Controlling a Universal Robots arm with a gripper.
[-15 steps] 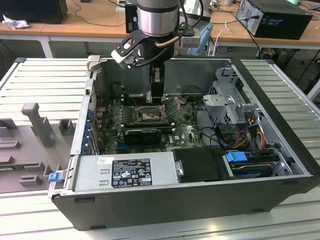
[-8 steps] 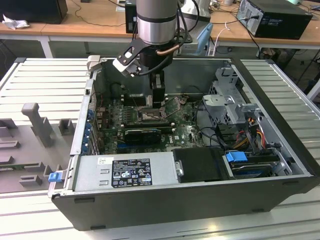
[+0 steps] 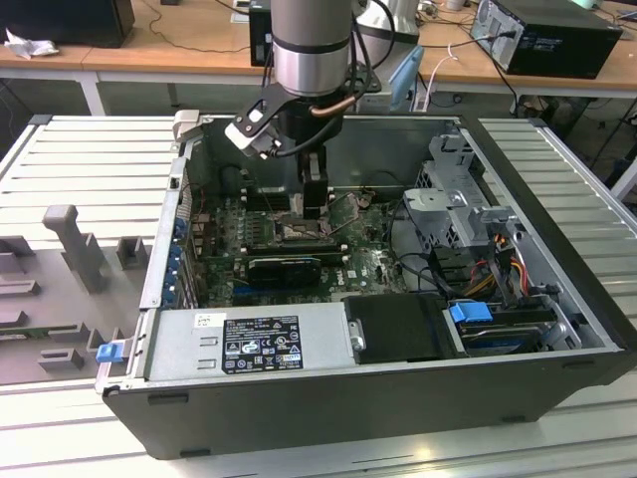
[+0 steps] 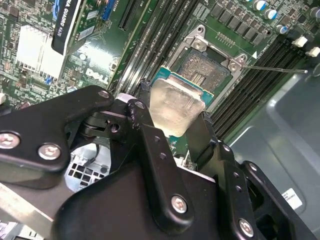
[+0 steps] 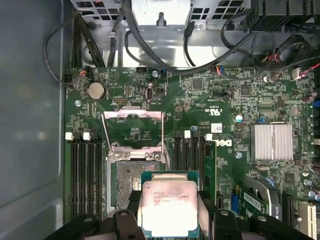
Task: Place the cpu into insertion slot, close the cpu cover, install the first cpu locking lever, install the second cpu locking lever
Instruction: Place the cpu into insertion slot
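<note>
The hand (image 4: 174,104) pinches the cpu (image 5: 169,206) by two opposite edges. It holds the cpu flat, just above the insertion slot (image 5: 131,182) and overlapping part of it. On the slot's far side, the cpu cover (image 5: 131,115) is swung open over the green board (image 5: 200,100).

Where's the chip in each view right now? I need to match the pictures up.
Exterior view: at the gripper tips, just above the socket; too small to pick out.
First wrist view: chip clamped in the gripper, overlapping the socket's edge.
Second wrist view: chip in the same grip, partly covering the socket.
Shared landmark: the open socket.
</note>
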